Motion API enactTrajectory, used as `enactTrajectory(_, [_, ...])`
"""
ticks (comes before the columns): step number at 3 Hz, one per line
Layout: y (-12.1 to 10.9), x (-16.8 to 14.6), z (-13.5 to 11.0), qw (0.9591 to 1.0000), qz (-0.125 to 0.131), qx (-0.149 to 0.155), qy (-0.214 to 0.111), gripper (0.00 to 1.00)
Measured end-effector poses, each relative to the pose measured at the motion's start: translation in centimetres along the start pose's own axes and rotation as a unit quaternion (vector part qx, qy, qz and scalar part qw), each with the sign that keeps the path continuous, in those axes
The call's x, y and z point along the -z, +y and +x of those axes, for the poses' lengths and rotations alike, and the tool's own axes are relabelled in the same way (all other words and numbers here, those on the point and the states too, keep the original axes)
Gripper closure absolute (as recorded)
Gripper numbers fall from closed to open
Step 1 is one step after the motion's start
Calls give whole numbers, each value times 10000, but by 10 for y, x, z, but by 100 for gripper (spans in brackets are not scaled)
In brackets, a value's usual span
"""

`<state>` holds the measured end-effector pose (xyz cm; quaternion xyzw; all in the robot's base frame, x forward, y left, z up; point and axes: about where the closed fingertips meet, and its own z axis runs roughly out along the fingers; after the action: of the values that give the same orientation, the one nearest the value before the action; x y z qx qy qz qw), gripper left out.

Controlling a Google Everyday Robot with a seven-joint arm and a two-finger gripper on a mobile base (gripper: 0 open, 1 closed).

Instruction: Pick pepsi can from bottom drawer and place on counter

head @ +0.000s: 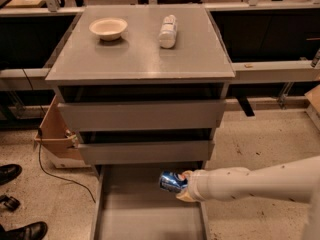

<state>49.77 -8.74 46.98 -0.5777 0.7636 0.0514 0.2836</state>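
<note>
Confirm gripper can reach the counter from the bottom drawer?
Probably yes, though not straight up. The gripper, holding the pepsi can over the bottom drawer, sits low, close to the upper drawer fronts, so it should pull back before rising. On the counter, bowl and bottle sit back, leaving the front free.
</note>
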Motion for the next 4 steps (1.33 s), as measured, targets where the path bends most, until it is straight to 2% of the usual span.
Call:
enactTrajectory(1, [-3,52,-10,9990,396,180,-50,100])
enactTrajectory(2, [-14,104,-22,9946,938,415,-156,100])
enactTrajectory(3, [-16,105,-23,9944,963,402,-172,100])
enactTrajectory(4, [-31,114,-28,9927,1133,315,-286,100])
